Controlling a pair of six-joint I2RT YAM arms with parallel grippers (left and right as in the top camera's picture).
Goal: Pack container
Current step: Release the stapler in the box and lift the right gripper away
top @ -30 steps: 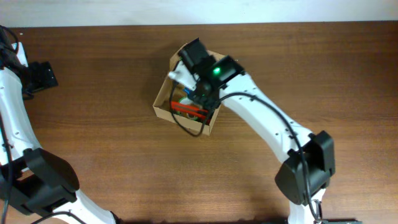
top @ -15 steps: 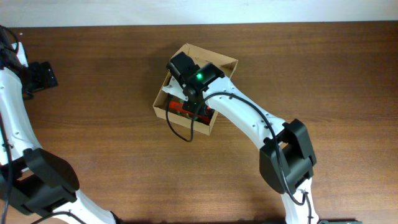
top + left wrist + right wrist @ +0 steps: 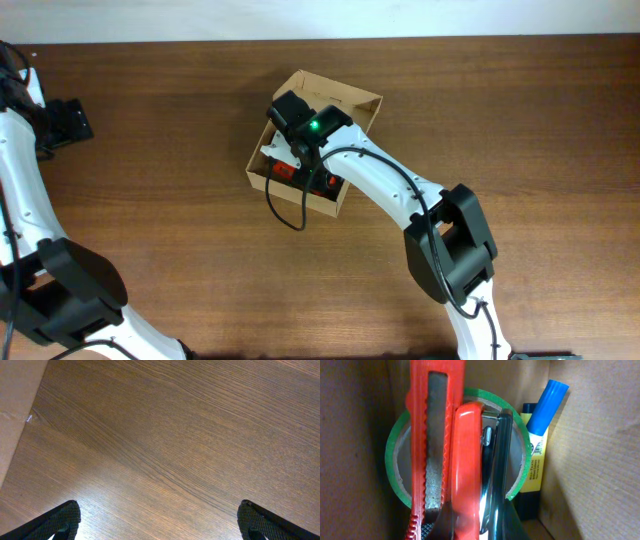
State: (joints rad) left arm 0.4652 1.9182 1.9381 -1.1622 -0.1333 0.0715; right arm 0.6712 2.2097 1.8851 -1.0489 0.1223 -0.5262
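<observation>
The tan cardboard container [image 3: 258, 172] stands open at the table's middle, its flap lid [image 3: 345, 95] raised at the far side. My right gripper [image 3: 297, 158] is down inside it. In the right wrist view it [image 3: 475, 527] is shut on a red and black stapler [image 3: 470, 455] that lies over a green tape roll [image 3: 394, 460]. A red box cutter [image 3: 427, 435] lies beside the stapler. A blue-capped marker [image 3: 545, 402] leans against the box wall [image 3: 592, 460]. My left gripper [image 3: 62, 122] is open and empty at the far left, above bare wood [image 3: 160, 527].
The brown wooden table [image 3: 500, 120] runs wide on all sides of the box. A pale surface [image 3: 15, 405] shows at the left edge of the left wrist view. The right arm's black cable [image 3: 290, 215] hangs in front of the box.
My right gripper has moved left and down into the box with the stapler, uncovering the flap lid. The left arm has not moved.
</observation>
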